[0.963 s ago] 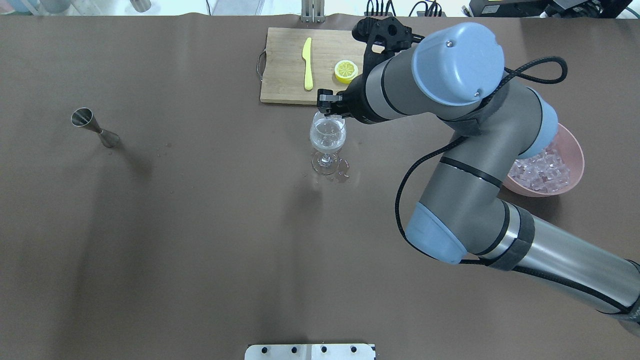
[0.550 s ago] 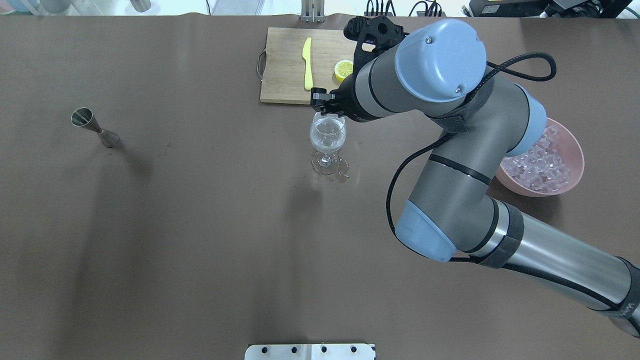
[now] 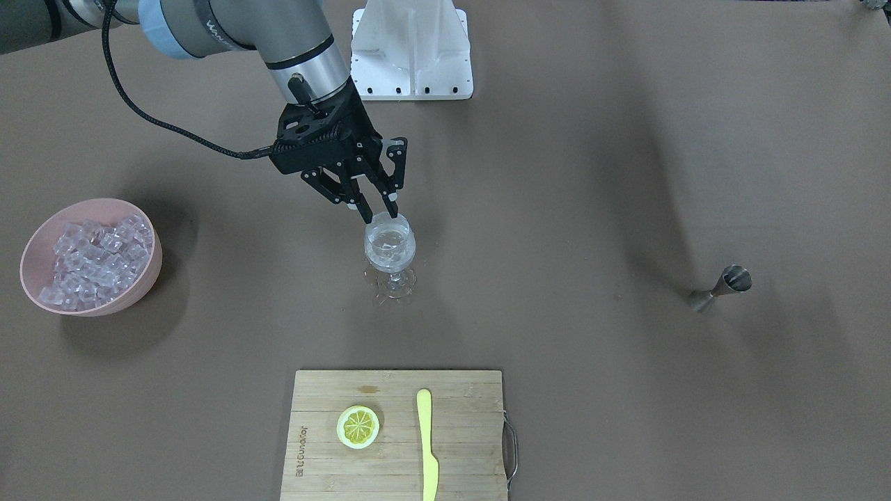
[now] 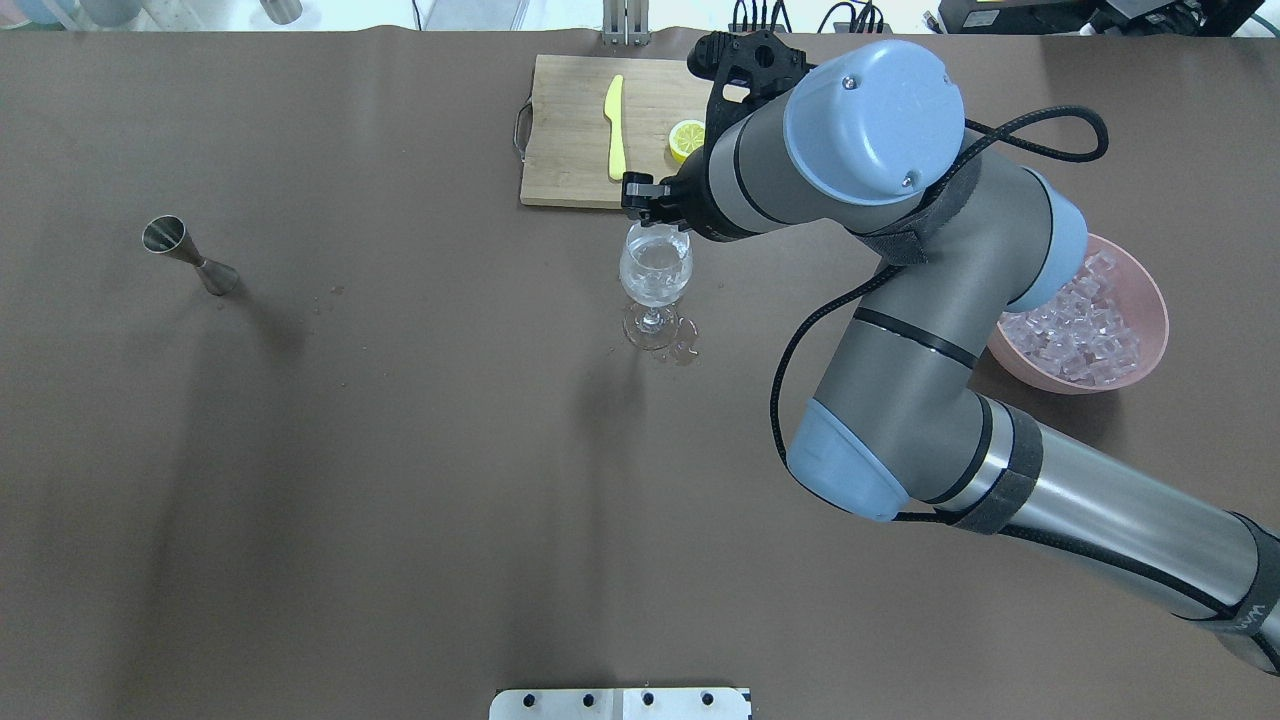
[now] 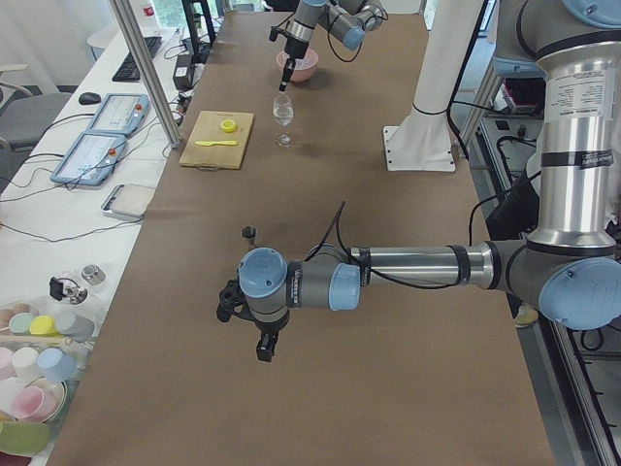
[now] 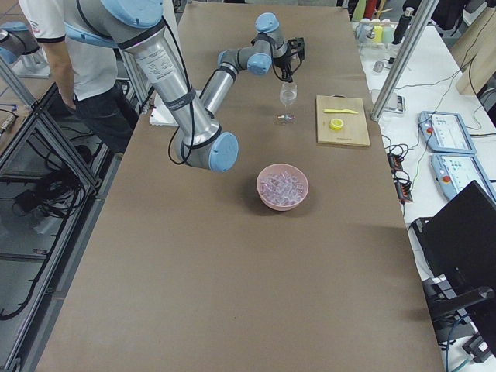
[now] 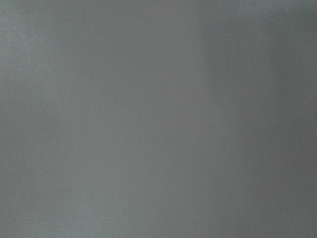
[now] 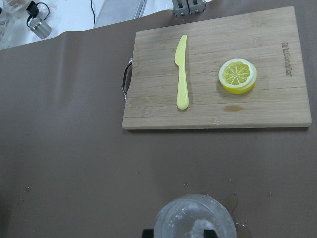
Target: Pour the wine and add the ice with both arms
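**My right gripper (image 3: 379, 211) hung over the wine glass (image 4: 655, 270), jaws apart.**
Its fingertips sat just above the mouth, and a little clear wine (image 3: 390, 257) lay in the glass. Seen from overhead, the ice (image 4: 1075, 335) was heaped in a pink bowl (image 4: 1152, 290) at the glass's 3 o'clock, well apart. My left gripper (image 5: 262, 348) hovered low over the table (image 5: 388, 388), far off; I couldn't tell whether its jaws were apart or together.
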You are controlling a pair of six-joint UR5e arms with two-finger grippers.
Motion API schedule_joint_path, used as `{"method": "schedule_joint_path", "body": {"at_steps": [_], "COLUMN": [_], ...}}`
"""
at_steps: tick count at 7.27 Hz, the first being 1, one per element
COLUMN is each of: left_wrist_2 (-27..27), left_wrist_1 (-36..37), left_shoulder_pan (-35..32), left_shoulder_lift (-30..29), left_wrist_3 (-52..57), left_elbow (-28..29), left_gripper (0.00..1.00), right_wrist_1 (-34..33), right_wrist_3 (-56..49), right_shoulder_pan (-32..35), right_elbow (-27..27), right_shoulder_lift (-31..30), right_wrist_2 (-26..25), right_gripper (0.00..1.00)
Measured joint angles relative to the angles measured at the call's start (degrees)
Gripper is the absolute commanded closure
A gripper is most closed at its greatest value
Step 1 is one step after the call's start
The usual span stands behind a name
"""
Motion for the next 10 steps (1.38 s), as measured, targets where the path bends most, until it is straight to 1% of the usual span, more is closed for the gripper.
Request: {"method": "schedule_joint_path", "body": {"at_steps": [3, 5, 6, 7, 8, 9, 10], "left_wrist_2": [0.0, 0.0, -0.1, -0.1, -0.1, -0.1, -0.1], "left_wrist_1": [0.0, 0.0, 0.0, 0.0, 0.0, 0.0, 0.0], "left_shoulder_pan": [0.0, 0.0, 0.0, 0.0, 0.0, 0.0, 0.0], "left_shoulder_lift": [0.0, 0.1, 0.1, 0.1, 0.1, 0.1, 0.1], "left_wrist_3": [0.0, 0.0, -0.1, -0.2, -0.3, -0.3, -0.4], "left_elbow": [-0.1, -0.1, -0.1, -0.1, -0.1, -0.1, -0.2], "left_gripper": [0.02, 0.02, 0.02, 0.02, 0.02, 0.02, 0.02], "right_wrist_1": [0.0, 0.0, -0.5, -2.1, -4.4, -6.7, -8.7], "right_wrist_3": [0.1, 2.0, 3.2, 3.2, 1.2, -3.1, -9.4], "right_shoulder_pan": [0.0, 0.4, 1.7, 4.6, 8.4, 12.8, 16.9], "right_elbow": [0.0, 0.2, 0.5, 2.0, 4.7, 7.7, 10.7], "right_shoulder_lift": [0.0, -0.4, -1.3, -3.3, -5.9, -9.4, -14.6], "right_wrist_2": [0.0, 1.3, 3.2, 6.1, 9.7, 13.6, 17.0], "right_gripper": [0.00, 0.00, 0.00, 0.00, 0.00, 0.00, 0.00]}}
